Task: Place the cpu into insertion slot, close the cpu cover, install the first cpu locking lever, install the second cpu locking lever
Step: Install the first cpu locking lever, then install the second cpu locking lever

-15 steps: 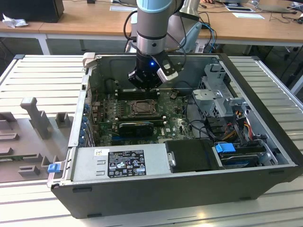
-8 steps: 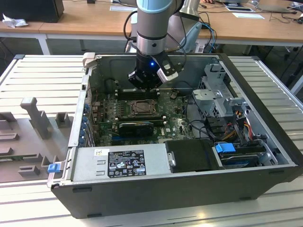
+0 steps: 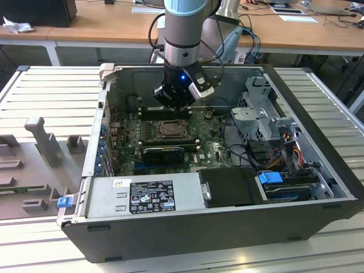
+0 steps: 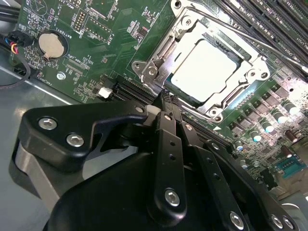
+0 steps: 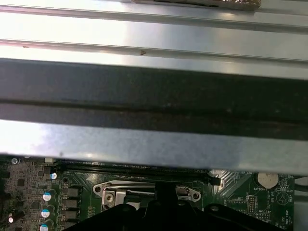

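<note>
The cpu (image 4: pixel 204 67), a pale silver square, lies flat in the insertion slot (image 4: pixel 143 68) on the green motherboard. The cpu cover (image 4: pixel 163 48), a silver frame, lies down around it with the chip showing through its window. A thin silver lever rod (image 4: pixel 250 38) runs along the socket's far side. My gripper (image 4: pixel 167 98) is shut with nothing between its fingers, its tip at the socket's near edge. In the exterior view the gripper (image 3: pixel 173 102) hangs just behind the insertion slot (image 3: pixel 170 129). In the first wrist view the gripper (image 5: pixel 164 195) stands before the socket's metal bracket (image 5: pixel 144 188).
The open computer case (image 3: pixel 318 210) surrounds the board; its wall (image 5: pixel 154 96) is close to the wrist. A long black card (image 3: pixel 164 153), and the power supply (image 3: pixel 145 196) lie below the socket in the exterior view; the drive cage (image 3: pixel 261 119) and cables crowd its right. Memory slots (image 4: pixel 269 14) and a coin battery (image 4: pixel 50 43) flank the socket.
</note>
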Controlling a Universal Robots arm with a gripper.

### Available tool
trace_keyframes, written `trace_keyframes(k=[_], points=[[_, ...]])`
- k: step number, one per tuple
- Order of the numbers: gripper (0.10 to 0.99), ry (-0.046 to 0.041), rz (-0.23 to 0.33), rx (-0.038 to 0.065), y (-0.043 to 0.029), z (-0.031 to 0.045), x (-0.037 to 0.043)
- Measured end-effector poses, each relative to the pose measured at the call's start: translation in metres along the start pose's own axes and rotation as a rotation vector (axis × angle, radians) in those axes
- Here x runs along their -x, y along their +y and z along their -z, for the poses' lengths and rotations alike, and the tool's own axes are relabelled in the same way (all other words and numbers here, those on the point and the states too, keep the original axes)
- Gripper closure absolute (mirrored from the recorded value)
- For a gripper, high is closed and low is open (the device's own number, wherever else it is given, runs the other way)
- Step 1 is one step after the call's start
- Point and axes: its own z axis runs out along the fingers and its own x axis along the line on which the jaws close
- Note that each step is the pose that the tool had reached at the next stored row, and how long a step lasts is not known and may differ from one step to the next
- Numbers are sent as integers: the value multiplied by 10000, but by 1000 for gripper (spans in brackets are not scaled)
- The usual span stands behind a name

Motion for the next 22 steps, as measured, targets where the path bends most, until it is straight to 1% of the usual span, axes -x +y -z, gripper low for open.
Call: trace_keyframes(k=[8, 17, 19, 22], points=[[980, -1, 0, 1, -33, 2, -2], [980, -1, 0, 0, -31, 3, -2], [980, 0, 0, -1, -30, 17, -2], [980, 0, 0, 0, -27, 65, -1]])
